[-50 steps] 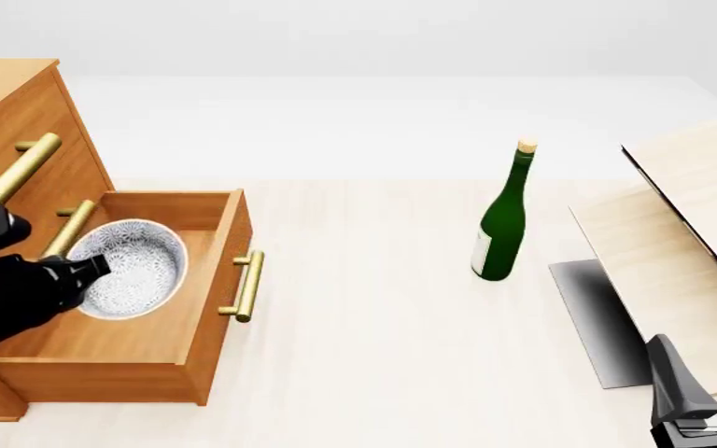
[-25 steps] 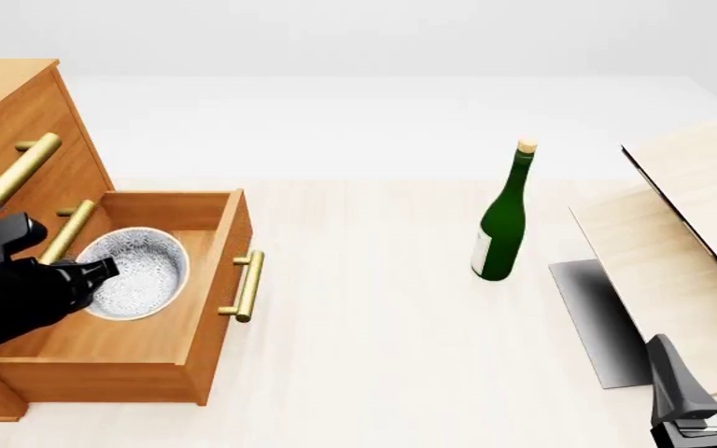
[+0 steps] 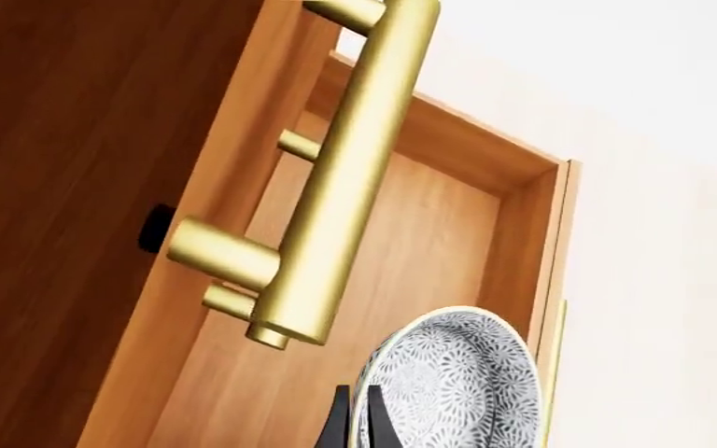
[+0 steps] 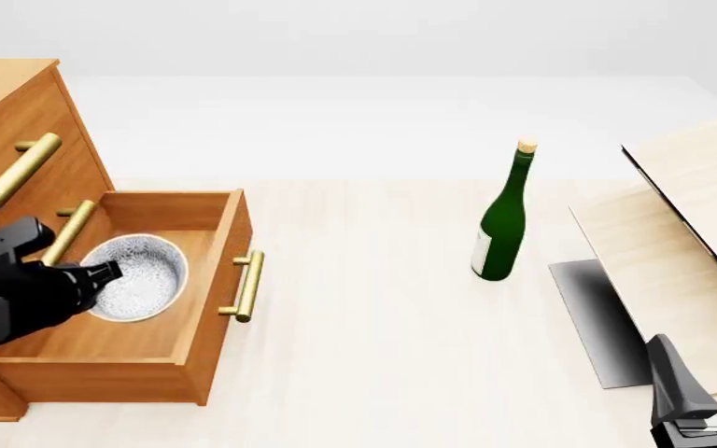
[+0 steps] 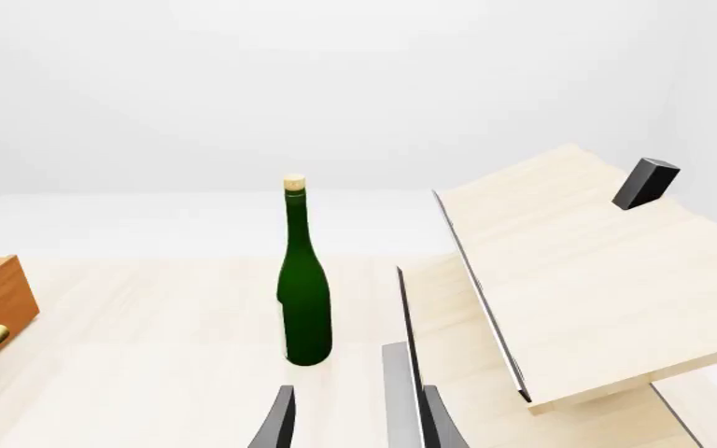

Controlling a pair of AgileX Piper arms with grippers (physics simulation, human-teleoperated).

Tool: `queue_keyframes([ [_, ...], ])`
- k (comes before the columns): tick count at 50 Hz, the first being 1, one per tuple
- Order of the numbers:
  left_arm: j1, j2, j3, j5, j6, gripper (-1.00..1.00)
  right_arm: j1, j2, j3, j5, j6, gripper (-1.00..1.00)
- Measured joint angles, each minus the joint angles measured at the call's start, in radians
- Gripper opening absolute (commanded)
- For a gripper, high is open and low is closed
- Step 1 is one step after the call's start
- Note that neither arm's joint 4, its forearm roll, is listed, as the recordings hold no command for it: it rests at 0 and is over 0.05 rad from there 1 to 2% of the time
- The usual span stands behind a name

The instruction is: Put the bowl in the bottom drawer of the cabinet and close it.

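Bowl (image 4: pixel 137 274) above the open bottom drawer (image 4: pixel 209 350) of the cabinet (image 4: pixel 4 117), close behind the drawer's brass handle (image 4: pixel 246 286); left gripper (image 3: pixel 356 420) pinching the bowl's rim, fingers thin on either side of the wall. Likely ceramic: rigid, glazed and slippery, chippable if dropped; rim the sensible hold, set down gently before release. Right gripper (image 5: pixel 348 415) parted, empty, well away from the cabinet near the green bottle (image 5: pixel 302 280).
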Motion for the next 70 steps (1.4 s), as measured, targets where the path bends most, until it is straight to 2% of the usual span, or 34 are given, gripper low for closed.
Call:
queue_keyframes([
  [70,0.061,0.172,0.032,-0.116,0.049,-1.0,0.0,0.0,0.0,0.0,0.0,1.0],
])
